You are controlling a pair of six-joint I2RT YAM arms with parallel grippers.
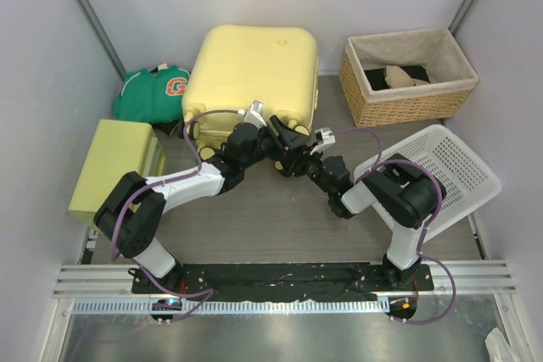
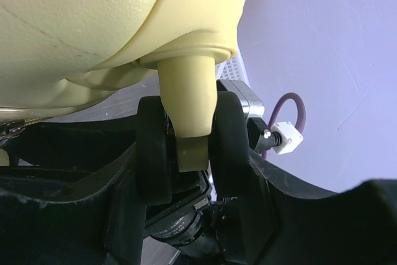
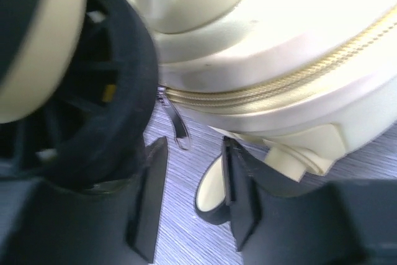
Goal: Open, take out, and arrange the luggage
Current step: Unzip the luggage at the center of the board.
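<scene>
While closed, luggage in left tool

The luggage is a pale yellow hard-shell suitcase with rounded corners. It lies flat and closed on the tabletop just beyond both sets of fingers, wheel end toward them. One pale yellow wheel stem stands between the left fingers, touching both. The zip is closed along the seam. Its metal pull tab hangs just above the gap between the right fingers, beside a black wheel to their left.
</scene>
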